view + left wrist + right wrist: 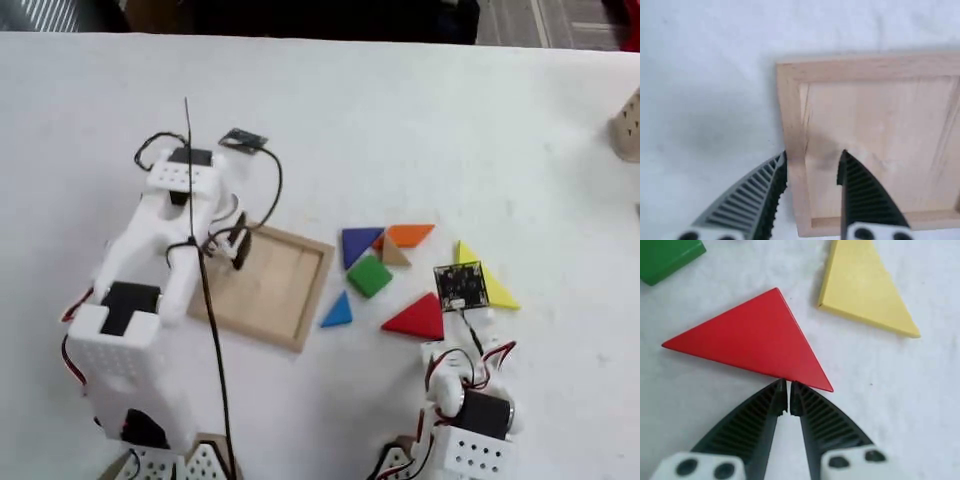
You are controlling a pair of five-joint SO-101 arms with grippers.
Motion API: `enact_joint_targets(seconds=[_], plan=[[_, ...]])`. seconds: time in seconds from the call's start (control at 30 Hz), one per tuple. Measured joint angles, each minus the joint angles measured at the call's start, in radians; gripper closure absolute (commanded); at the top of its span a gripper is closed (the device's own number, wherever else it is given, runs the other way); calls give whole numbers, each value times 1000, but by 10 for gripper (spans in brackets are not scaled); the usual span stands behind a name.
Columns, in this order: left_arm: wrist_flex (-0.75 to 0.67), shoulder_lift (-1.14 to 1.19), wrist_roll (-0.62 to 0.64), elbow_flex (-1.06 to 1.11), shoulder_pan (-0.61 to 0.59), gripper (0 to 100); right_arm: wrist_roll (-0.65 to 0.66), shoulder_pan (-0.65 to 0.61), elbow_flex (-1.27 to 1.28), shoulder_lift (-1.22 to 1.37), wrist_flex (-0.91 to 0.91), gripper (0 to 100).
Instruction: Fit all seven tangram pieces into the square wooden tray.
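The square wooden tray (300, 305) lies left of centre with nothing in it. My left gripper (812, 175) is open and straddles the tray's rim (789, 110), one finger outside and one inside; it is also in the high view (236, 246). To the tray's right lie a dark blue triangle (358, 243), an orange piece (410, 234), a tan triangle (395, 254), a green square (369, 275), a small blue triangle (338, 312), a red triangle (418, 318) and a yellow triangle (497, 292). My right gripper (788, 390) is shut and empty, its tips at the edge of the red triangle (750, 340).
A small black board (243, 140) with a cable is mounted on the left arm. A pale perforated wooden object (628, 125) stands at the table's far right edge. The yellow triangle (865, 290) and green square (665, 257) lie just beyond the red one.
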Motion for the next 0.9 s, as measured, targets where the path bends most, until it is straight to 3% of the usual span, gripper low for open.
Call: enact_joint_targets(seconds=[0.23, 0.47, 0.7, 0.77, 0.9], plan=[[-2, -38, -155, 31, 87, 890, 20, 0, 0, 0, 0, 979], [-54, -310, -172, 147, 175, 890, 64, 0, 0, 0, 0, 979], [-315, -459, -173, 488, 354, 895, 64, 0, 0, 0, 0, 980], [-404, -459, -150, 522, 362, 895, 64, 0, 0, 0, 0, 980], [-479, -459, 11, 525, 362, 911, 68, 21, 0, 0, 0, 979]])
